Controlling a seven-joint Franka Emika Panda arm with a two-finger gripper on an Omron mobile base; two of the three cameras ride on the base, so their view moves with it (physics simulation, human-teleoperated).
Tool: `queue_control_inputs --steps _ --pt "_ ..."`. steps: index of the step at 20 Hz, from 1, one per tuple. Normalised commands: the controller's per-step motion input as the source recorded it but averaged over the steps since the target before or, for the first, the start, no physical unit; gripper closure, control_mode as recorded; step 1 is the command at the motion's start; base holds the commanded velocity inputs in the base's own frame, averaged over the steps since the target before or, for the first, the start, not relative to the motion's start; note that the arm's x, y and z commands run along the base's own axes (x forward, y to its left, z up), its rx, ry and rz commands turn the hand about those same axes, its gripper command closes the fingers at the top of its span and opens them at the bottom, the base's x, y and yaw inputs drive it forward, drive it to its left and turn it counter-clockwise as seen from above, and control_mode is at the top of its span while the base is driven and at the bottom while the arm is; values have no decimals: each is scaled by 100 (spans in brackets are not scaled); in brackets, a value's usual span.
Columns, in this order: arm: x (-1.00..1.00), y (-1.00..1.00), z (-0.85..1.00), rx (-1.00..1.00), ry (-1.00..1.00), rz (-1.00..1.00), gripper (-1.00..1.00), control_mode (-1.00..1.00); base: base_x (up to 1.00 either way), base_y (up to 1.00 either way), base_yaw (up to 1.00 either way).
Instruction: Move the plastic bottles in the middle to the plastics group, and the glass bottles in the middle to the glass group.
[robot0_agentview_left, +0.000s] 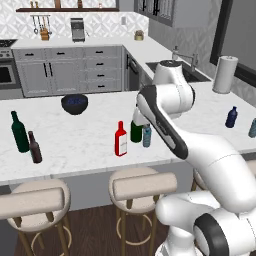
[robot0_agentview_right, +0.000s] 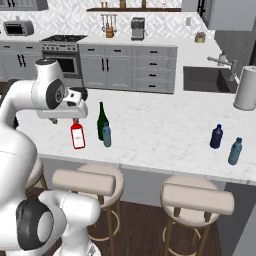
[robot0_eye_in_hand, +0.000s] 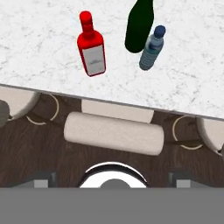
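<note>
Three bottles stand together mid-counter: the flat red bottle (robot0_agentview_left: 120, 140) (robot0_agentview_right: 77, 135) (robot0_eye_in_hand: 91, 48) with a white label, the tall green wine bottle (robot0_agentview_right: 102, 121) (robot0_eye_in_hand: 139, 26), and the small pale blue bottle (robot0_agentview_left: 147, 135) (robot0_agentview_right: 106, 134) (robot0_eye_in_hand: 151, 49) with a blue cap. My gripper (robot0_eye_in_hand: 111, 180) (robot0_agentview_right: 74, 112) hangs above the counter's front edge near the red bottle, open and empty. At the left end stand the dark teal-green bottle (robot0_agentview_left: 19, 132) and the brown bottle (robot0_agentview_left: 34, 147). On the right are the navy bottle (robot0_agentview_right: 216, 136) and the pale teal bottle (robot0_agentview_right: 234, 151).
A dark bowl (robot0_agentview_left: 74, 103) sits behind the middle bottles. A paper towel roll (robot0_agentview_right: 246, 88) stands by the sink (robot0_agentview_right: 205, 80). Padded stools (robot0_eye_in_hand: 113, 132) line the counter's front edge below my hand. My own arm hides part of the green bottle in the left base view.
</note>
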Motion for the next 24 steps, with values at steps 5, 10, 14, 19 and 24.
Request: queue_control_inputs --steps 5,10,14,19,24 --pt "43 9 0 1 0 1 -100 -100 0 0 0" --pt "15 26 -3 0 0 0 -100 -100 0 0 0" --pt "35 22 -16 4 -1 0 -100 -100 0 0 0" --pt "60 15 -9 9 -1 1 -100 -100 0 0 0" --pt "48 23 0 3 -3 1 -100 -100 0 0 0"
